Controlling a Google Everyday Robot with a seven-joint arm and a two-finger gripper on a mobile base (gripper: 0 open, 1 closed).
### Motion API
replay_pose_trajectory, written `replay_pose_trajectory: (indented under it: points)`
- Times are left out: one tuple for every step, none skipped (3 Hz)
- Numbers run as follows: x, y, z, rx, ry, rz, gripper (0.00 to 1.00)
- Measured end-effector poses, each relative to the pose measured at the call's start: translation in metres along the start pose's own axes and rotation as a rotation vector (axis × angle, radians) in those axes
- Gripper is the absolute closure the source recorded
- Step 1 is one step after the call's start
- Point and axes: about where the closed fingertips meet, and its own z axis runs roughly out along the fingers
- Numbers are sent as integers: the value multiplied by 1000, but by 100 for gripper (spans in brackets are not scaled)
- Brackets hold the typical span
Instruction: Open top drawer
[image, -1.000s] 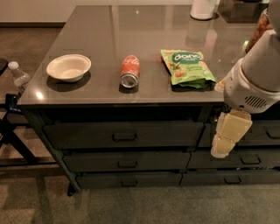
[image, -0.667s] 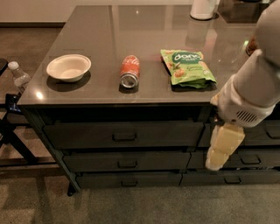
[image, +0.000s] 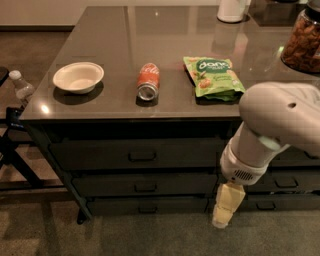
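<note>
You find the top drawer (image: 95, 155) shut directly under the countertop (image: 125, 30), its handle (image: 142, 156) untouched. Your gripper (image: 227, 205) hangs pointing down, below and right of that drawer, well apart from the handle. Whether it is spread or closed cannot be told. Above the drawer lie a white bowl (image: 78, 77), a tipped red can (image: 148, 81) and a green snack bag (image: 212, 77).
</note>
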Motion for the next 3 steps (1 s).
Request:
replay_pose_trajectory:
  points:
    - [0, 0, 8, -10, 2, 6, 0]
    - [-9, -5, 25, -23, -18, 26, 0]
    - [-35, -26, 37, 3, -59, 35, 0]
